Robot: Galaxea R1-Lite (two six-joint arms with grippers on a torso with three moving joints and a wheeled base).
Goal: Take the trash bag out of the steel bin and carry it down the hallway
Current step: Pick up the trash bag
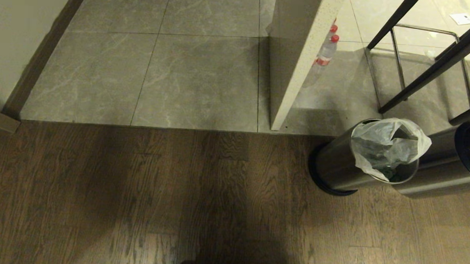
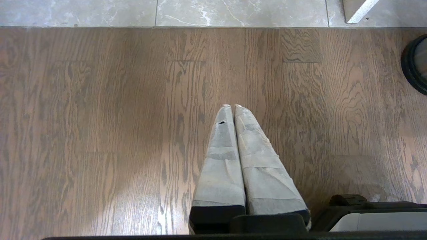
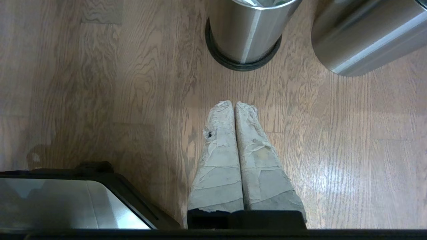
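The steel bin stands on the wood floor at the right of the head view, its black base down. The crinkled translucent trash bag lines its mouth and bulges above the rim. In the right wrist view the bin stands ahead of my right gripper, which is shut and empty over the planks, well short of it. My left gripper is shut and empty too, pointing at bare wood, with the bin's black base off to one side. Neither arm shows in the head view. The grey-tiled hallway opens ahead on the left.
A steel sleeve with a thick black rim stands beside the bin. A cream counter panel juts onto the tiles, with red-capped bottles behind it. Dark stool legs cross the top right. A wall with a dark baseboard runs along the left.
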